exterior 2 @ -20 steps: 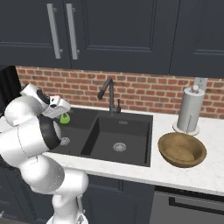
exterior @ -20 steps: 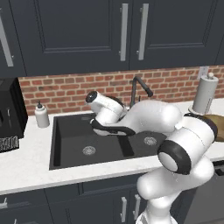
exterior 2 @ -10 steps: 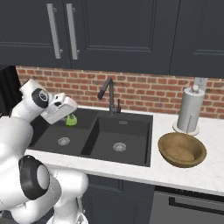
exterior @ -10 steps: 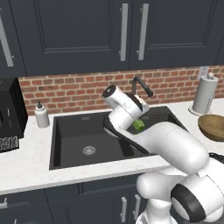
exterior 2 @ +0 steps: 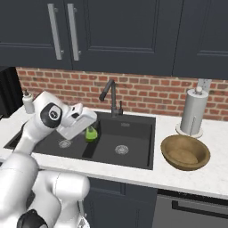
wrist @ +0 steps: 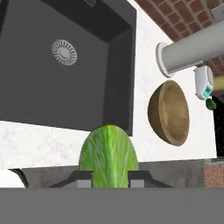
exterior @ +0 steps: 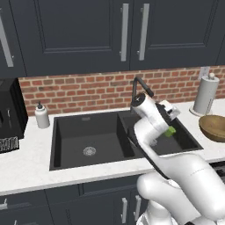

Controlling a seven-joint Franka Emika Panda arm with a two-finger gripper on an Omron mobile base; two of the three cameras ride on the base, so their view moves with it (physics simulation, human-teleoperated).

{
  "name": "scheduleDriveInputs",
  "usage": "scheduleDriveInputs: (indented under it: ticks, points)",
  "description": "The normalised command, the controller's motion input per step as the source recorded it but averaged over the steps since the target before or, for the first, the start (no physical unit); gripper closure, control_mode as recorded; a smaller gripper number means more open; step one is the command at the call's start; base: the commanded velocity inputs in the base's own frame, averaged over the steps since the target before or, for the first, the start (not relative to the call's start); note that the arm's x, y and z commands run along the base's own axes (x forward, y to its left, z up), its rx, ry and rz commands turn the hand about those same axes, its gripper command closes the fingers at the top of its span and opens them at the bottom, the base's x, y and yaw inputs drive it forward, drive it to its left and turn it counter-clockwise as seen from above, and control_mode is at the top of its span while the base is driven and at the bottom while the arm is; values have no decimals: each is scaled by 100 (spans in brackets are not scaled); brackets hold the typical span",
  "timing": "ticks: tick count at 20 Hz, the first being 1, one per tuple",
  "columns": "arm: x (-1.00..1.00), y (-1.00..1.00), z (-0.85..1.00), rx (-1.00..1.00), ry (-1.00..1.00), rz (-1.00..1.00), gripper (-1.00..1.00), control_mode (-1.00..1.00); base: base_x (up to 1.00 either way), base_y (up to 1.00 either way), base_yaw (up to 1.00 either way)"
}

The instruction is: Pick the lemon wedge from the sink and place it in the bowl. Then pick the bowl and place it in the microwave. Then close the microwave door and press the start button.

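Gripper (wrist: 109, 177) clamped on the lemon wedge (wrist: 108, 154), lifted over the sink (exterior 2: 129, 133), pick done; left: drop into the wooden bowl (exterior 2: 185, 152) on the worktop's right end, then microwave, door, start.

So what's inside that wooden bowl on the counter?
Nothing visible: the bowl looks empty, bare wood across its floor. Its near inner wall is hidden by the rim. The lemon wedge is in the end effector.
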Motion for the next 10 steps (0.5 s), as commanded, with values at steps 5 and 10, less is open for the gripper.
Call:
scheduleDriveInputs:
  ticks: [5,10]
  points:
    - [-9,-100,24,0,15,-1,100,-100,0,0,0]
    - [10,-100,5,0,18,-2,100,-100,0,0,0]
